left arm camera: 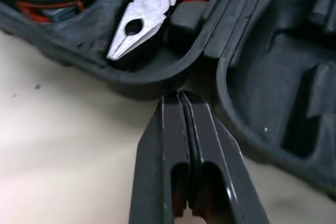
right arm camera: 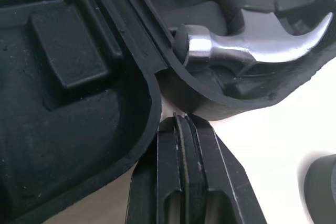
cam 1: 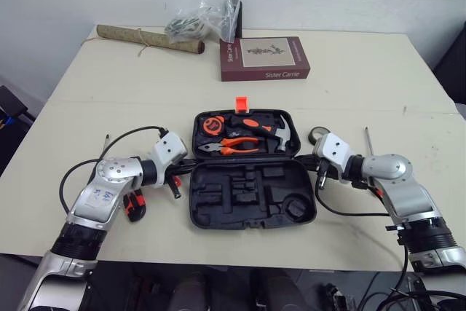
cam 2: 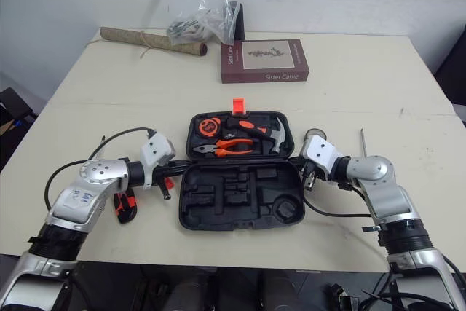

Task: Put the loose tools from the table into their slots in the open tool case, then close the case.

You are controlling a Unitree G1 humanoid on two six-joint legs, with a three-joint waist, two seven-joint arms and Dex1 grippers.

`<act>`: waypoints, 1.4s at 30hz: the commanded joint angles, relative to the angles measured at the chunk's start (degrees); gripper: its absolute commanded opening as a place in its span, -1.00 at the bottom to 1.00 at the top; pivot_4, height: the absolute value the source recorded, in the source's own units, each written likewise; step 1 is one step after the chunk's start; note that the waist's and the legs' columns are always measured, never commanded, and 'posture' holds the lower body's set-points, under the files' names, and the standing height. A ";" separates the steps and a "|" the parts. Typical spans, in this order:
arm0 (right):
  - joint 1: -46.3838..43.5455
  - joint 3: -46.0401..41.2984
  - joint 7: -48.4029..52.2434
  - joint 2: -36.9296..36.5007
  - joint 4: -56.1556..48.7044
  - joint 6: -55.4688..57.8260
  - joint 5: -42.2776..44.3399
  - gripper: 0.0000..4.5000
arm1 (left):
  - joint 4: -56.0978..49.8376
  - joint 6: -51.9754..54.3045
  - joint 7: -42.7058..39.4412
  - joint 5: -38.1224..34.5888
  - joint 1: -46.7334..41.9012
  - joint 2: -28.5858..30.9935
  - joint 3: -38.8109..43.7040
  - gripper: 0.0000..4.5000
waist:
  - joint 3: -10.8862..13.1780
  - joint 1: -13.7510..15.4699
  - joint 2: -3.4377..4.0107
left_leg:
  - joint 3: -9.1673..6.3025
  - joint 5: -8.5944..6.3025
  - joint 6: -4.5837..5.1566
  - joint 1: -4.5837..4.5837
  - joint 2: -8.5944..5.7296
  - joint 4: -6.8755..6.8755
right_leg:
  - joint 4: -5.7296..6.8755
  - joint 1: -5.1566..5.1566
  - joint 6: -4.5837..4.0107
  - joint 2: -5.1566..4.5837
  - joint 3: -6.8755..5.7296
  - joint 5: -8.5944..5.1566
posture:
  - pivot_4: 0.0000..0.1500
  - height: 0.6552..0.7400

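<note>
The case (cam 1: pixel 218 209) lies open near the table's (cam 1: pixel 349 85) front edge. The hammer (right arm camera: pixel 247 43), pliers (left arm camera: pixel 139 24) and tape measure (cam 1: pixel 212 124) sit in its far half, and the near half's slots are bare. Both grippers are clenched on nothing. The left gripper (left arm camera: pixel 178 100) noses at the hinge notch on the case's left side, the right gripper (right arm camera: pixel 181 119) at the notch on its right. It looks like the closing step, yet a red-and-black tool (cam 1: pixel 134 205) lies loose by the left forearm and a thin rod (cam 1: pixel 367 140) lies towards the right edge. I'd stow those first, then fold one half over.
</note>
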 commanded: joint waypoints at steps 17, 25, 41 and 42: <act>7.33 -4.10 1.96 -2.75 -9.47 3.42 2.06 -0.99 | -3.49 -3.26 -2.68 1.45 3.24 0.47 2.26 -1.00 | 0.00 0.06 0.00 | -0.05 -0.01 0.01 0.00 -0.01 0.00 | -0.07 0.04 0.00 -0.02 -0.01 0.00 | 1.00 1.00; 14.96 -19.28 12.64 -12.04 -8.71 -1.08 14.26 -1.00 | -9.90 -2.49 -9.29 -12.73 14.33 9.76 27.22 -0.90 | 0.01 0.10 0.00 | -0.15 -0.01 0.02 -0.11 0.02 -0.08 | -0.24 0.01 0.00 -0.02 -0.10 0.00 | 1.00 1.00; 33.47 -42.16 14.10 -16.17 23.16 -23.61 15.26 1.00 | 27.51 -21.44 -6.35 -9.24 42.35 17.17 66.85 0.99 | 0.02 -0.20 -0.04 | -0.01 -0.35 0.44 0.27 -0.02 -0.56 | -0.51 0.17 -0.04 -0.11 0.02 -0.03 | 1.00 1.00; 33.07 -42.04 14.69 -16.03 23.78 -23.79 15.77 1.00 | 27.40 -21.75 -6.28 -9.43 42.73 16.97 66.81 0.99 | 0.02 -0.20 -0.04 | -0.01 -0.35 0.44 0.29 -0.02 -0.57 | -0.51 0.17 -0.05 -0.12 0.02 -0.03 | 1.00 1.00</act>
